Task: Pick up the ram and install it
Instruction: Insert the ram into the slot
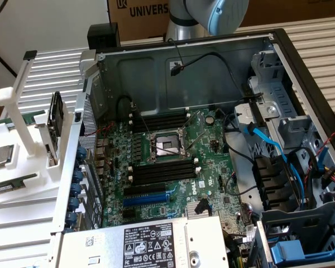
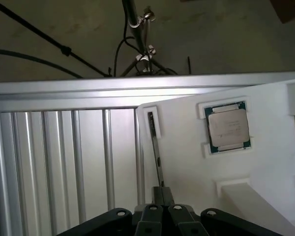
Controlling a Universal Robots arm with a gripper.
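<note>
**Fig. 1.** My gripper (image 2: pixel 162 192) on the ram (image 2: pixel 156 152), wrist view. The jaws are pinched almost fully together, w/ the stick's near end caught between my two dark fingertips (image 2: pixel 168 195). Only the board's thickness parts them. The ram shows edge-on as a thin, straight, dark strip running directly out from the fingertips, away from my wrist. Its far end meets a small white clip (image 2: pixel 154 123), a raised rectangular frame on the white holder plate (image 2: pixel 187 162). I cannot tell whether that end sits in the clip or just clears it.

**(a) Materials nr the tool.**
- Holder plate: matte white plastic, flat, w/ moulded raised ribs & corner brackets.
- Processor chip (image 2: pixel 228 127): square, lying flat in its own bracketed seat beside the ram, well apart from my fingertips. Brushed silver lid, green border.
- Table top (image 2: pixel 64 157): on the ram's other side, ribbed aluminium in long parallel slats w/ a dull sheen.
- My finger mounts (image 2: pixel 137 219): black, glossy, rounded, w/ visible screw heads.

**(b) Exterior view.**
- Computer case (image 1: pixel 156 72): open, grey sheet-metal walls.
- Motherboard (image 1: pixel 173 167): green, lying flat inside the case.
- Memory slots (image 1: pixel 159 120): long, black, in two banks either side of the square silver socket (image 1: pixel 166 146).
- Cables (image 1: pixel 262 139): blue & black, looping along the case on the exterior view's right.
</note>
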